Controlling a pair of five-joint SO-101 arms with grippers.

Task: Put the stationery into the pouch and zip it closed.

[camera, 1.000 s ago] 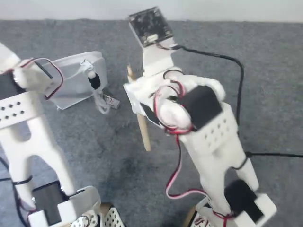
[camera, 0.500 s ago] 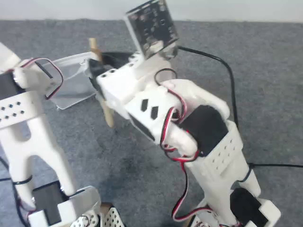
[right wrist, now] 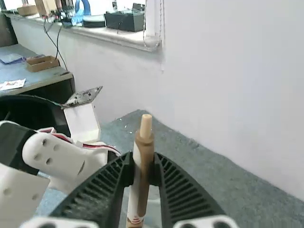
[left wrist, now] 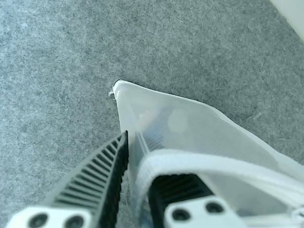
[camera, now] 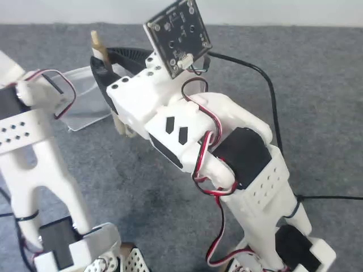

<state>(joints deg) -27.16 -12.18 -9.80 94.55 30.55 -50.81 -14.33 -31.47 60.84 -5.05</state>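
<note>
A wooden pen (camera: 98, 47) stands nearly upright with my right gripper (camera: 113, 76) shut on it, its lower end (camera: 119, 126) down by the pouch's near side. In the right wrist view the pen (right wrist: 142, 152) is pinched between the two black jaws of my right gripper (right wrist: 142, 167). The translucent white pouch (camera: 79, 96) hangs from my left gripper at the left, partly hidden by the right arm. In the left wrist view my left gripper (left wrist: 132, 147) is shut on the pouch (left wrist: 190, 126) at its zipper rim (left wrist: 213, 164).
Grey carpet (camera: 317, 113) covers the table. A black cable (camera: 272, 76) trails behind the right arm. A white wall (right wrist: 228, 95) runs along the far edge. The left arm's white body (camera: 34, 153) stands at the front left.
My right arm has swung left and lifted the pen from beside the pouch up over it. The arm now hides the pouch's zipper pull and cord. The left arm has kept still.
</note>
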